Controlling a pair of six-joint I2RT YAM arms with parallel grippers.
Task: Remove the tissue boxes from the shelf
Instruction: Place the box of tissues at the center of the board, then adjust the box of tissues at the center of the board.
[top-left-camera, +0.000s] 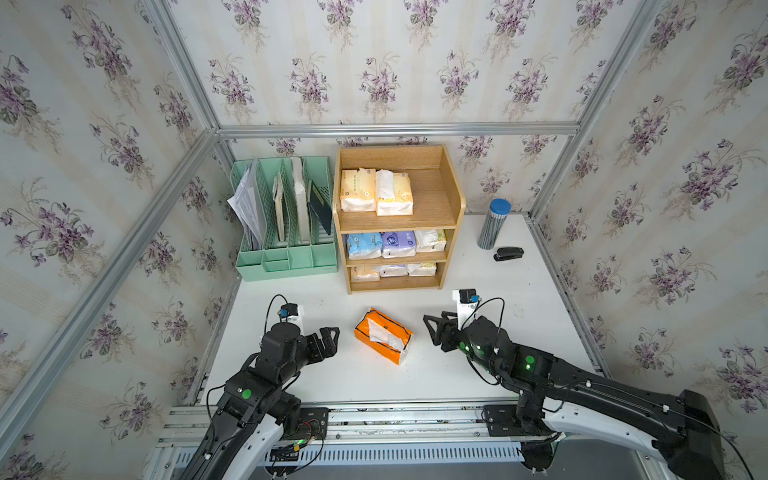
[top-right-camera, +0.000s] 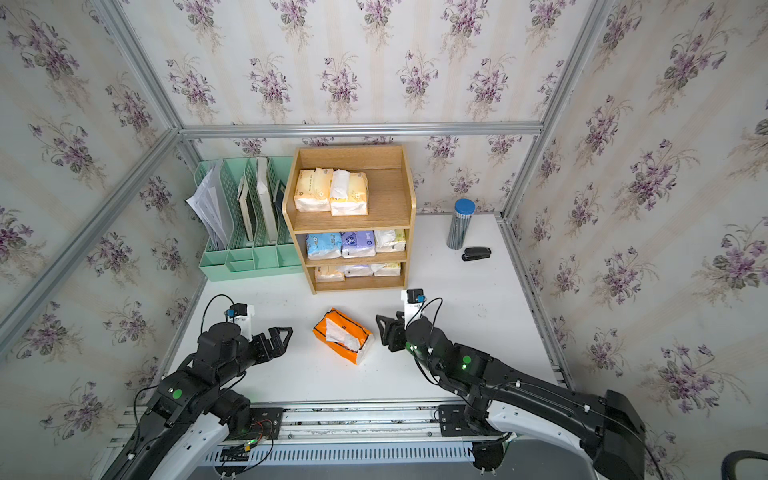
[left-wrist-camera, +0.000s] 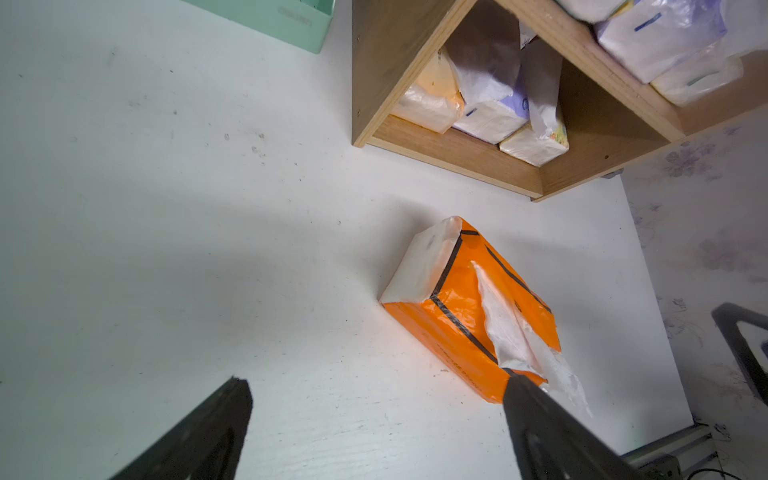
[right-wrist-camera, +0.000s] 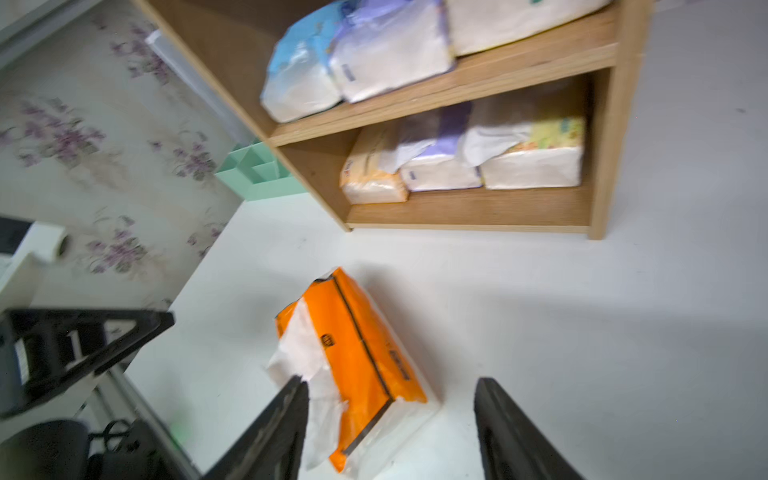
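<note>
At 7 o'clock on the flat white table (top-left-camera: 374, 384), the black left gripper (top-left-camera: 334, 341) has its jaws wide and empty. At 5 o'clock, the black right gripper (top-left-camera: 430, 330) has its jaws apart and empty too. The soft orange plastic-wrapped tissue pack (top-left-camera: 384, 334) lies between them. At 12 o'clock, the small light-brown wooden shelf (top-left-camera: 453, 195) holds eight other tissue packs (top-left-camera: 357, 189).

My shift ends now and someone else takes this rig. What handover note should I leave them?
Left claw: open, empty, beside the orange plastic-wrapped tissue pack.
Right claw: open, empty, on its other side.
Done: the orange pack lies on the white table, off the light-brown wooden shelf.
To do: eight soft packs on it: two top, three middle, three bottom.
</note>
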